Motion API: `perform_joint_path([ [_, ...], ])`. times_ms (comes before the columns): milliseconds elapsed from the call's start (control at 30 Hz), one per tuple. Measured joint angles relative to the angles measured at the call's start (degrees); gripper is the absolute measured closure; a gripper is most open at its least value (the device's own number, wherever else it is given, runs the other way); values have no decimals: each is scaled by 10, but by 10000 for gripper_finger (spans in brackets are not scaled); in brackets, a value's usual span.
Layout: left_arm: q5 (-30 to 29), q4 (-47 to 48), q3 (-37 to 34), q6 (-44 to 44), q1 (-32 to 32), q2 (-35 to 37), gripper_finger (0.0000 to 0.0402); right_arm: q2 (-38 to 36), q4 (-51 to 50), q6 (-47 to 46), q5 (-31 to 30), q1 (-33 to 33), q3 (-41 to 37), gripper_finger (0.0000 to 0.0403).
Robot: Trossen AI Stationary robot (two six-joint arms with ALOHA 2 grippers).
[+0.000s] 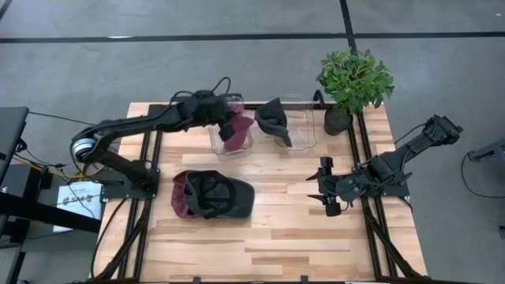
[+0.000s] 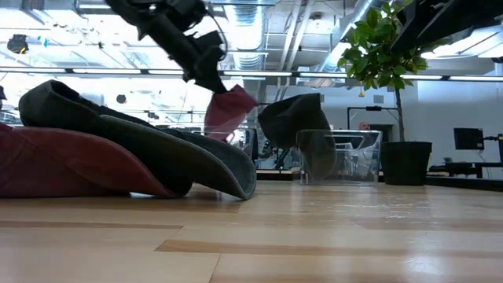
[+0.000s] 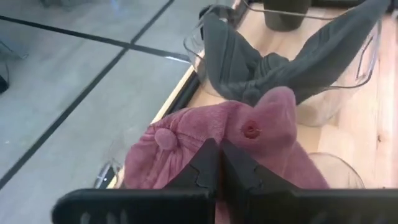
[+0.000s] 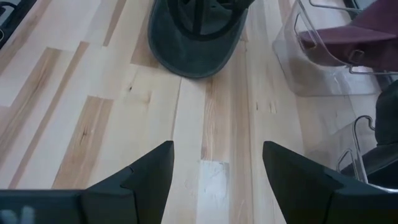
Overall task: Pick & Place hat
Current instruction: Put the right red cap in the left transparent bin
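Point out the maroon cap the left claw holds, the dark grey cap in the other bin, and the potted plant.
maroon fabric cap (image 1: 237, 126), high view, crown
dark grey fabric cap (image 1: 272, 117), high view, crown
green potted plant (image 1: 355, 77), high view, leaves

The scene is lit evenly and brightly from overhead. Long ceiling light strips (image 2: 259, 75) are seen glaring white in the low view, and the room behind is washed out. Only soft, faint shadows are cast on the pale wooden plank surface (image 1: 276, 229). The nearest planks in the low view are blurred. The clear plastic bins (image 4: 323, 62) are marked by pale reflections.
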State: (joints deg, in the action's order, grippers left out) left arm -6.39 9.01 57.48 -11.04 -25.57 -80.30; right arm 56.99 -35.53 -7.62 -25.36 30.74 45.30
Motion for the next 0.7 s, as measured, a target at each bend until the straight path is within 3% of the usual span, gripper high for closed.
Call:
perform_joint_path([
  [400,-32,-167,-212,45,37,100,393,0,14,1,-1,0,0,163],
  [700,-126,-223,-270,17,112,113,394,0,18,2,-1,-1,0,163],
])
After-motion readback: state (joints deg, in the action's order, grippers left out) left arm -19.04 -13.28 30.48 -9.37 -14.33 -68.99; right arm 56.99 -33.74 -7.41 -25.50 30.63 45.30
